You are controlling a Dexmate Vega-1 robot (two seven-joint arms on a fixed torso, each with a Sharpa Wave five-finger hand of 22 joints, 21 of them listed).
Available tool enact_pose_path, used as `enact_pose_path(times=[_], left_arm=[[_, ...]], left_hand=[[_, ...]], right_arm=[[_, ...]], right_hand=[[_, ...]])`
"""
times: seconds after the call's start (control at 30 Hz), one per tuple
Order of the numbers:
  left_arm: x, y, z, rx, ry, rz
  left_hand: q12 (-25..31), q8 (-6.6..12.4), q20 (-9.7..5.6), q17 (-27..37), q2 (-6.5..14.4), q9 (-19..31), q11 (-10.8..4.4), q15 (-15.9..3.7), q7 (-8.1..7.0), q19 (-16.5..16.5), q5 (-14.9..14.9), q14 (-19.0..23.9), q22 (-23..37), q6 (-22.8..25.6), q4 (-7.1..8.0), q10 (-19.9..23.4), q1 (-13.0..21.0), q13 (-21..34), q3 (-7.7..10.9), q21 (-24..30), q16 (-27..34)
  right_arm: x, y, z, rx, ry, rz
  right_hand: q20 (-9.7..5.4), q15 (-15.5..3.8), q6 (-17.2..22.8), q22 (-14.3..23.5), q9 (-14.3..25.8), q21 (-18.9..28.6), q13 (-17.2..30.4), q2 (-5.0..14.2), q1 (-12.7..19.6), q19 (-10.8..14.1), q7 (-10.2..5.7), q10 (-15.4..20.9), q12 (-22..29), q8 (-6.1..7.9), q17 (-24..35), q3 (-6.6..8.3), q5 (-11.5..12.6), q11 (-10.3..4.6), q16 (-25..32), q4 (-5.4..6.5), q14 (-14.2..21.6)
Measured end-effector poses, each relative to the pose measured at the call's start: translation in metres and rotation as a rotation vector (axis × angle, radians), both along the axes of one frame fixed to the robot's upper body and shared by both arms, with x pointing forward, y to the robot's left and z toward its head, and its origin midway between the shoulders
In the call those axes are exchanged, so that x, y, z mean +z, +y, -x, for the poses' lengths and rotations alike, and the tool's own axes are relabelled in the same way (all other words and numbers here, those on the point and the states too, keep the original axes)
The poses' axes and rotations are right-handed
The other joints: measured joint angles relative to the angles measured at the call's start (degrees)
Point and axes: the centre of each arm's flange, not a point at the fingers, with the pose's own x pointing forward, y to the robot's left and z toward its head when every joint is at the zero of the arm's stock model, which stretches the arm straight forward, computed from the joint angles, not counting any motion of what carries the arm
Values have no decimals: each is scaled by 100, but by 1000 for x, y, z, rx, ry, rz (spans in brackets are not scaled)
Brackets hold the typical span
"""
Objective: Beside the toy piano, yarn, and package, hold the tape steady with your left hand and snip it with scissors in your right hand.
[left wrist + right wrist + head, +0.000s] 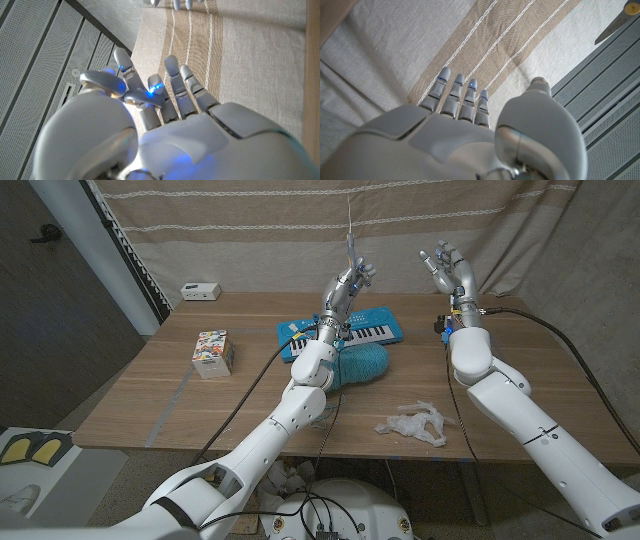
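Observation:
Both arms are raised over the far half of the table. My left hand [350, 285] grips a thin grey pointed thing [349, 230] that stands straight up from its fingers. In the right wrist view its tip [619, 21] looks like closed scissor blades. The left wrist view shows the left hand's [150, 125] thumb standing beside its fingers. My right hand [450, 270] is held up to the right of it, fingers apart and holding nothing, and is also seen in the right wrist view [465, 130]. Below the hands lie the blue toy piano [375, 330] and the teal yarn [365, 363].
A small colourful package [213, 353] stands on the table's left part. A crumpled piece of clear white film [415, 423] lies near the front edge on the right. A small white box [200, 290] sits at the far left corner. A striped curtain [250, 230] hangs behind.

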Motion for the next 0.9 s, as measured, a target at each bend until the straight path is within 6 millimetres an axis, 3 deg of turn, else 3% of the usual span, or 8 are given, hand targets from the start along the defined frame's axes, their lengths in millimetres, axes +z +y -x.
enact_pose_path(times=[0.3,0.53,0.9], left_arm=[[-1,-2,0,-77,24,12],[0,-4,2,-124,33,23],[-2,-6,2,-160,55,21]], left_hand=[[-44,-52,-9,-13,-146,0,-107,0,-40,-9,67,0,0,-38,87,122,-146,-4,-87,0,0],[-45,-98,-9,-10,-283,27,-229,0,1,-8,174,0,-1,29,251,245,-509,-6,-318,0,0],[-44,-302,-8,-12,-344,27,-330,0,10,-8,466,0,-68,80,497,368,-1314,17,-963,-33,28]], right_arm=[[-1,2,2,-1,1,2],[-2,2,2,-9,4,2],[-2,2,3,-12,1,-1]], right_hand=[[-32,0,0,0,0,-23,0,-2,-47,32,0,0,0,0,0,0,0,1,0,0,0],[-32,0,0,0,0,-23,0,-11,-55,31,0,0,0,0,1,0,0,1,0,0,0],[-32,0,0,0,1,-63,0,14,-75,31,0,-1,0,0,0,0,-34,-1,0,0,0]])
